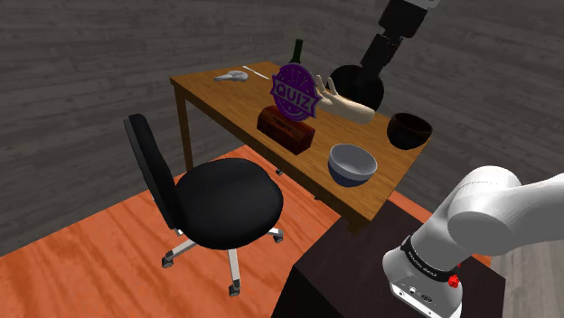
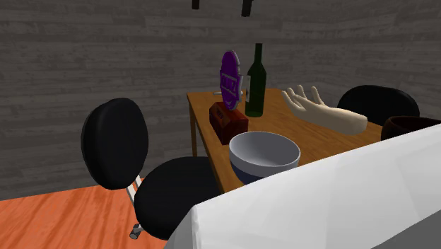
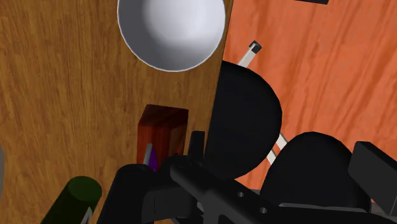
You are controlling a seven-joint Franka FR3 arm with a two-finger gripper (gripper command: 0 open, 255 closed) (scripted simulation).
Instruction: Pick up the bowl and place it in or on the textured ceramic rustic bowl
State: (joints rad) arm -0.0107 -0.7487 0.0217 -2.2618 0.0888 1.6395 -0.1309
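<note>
A white bowl [image 1: 352, 165] with a blue outside stands near the wooden table's [image 1: 226, 101] front edge, close to the stand; it shows from above in the wrist view [image 3: 172, 28] and sits close in the second exterior view [image 2: 264, 157]. The dark brown bowl [image 1: 408, 129] stands behind it toward the shoulder view's right, half hidden in the second exterior view [image 2: 408, 126]. My gripper [image 2: 222, 5] hangs open, high above the table, its two black fingertips apart and holding nothing.
On the table stand a red-brown box [image 1: 286, 129], a purple quiz sign [image 1: 296, 93], a dark green bottle [image 2: 255, 81], a model hand [image 1: 348, 108] and a small pale object [image 1: 233, 77]. A black office chair [image 1: 217, 194] stands in front, another chair back [image 2: 378, 102] behind.
</note>
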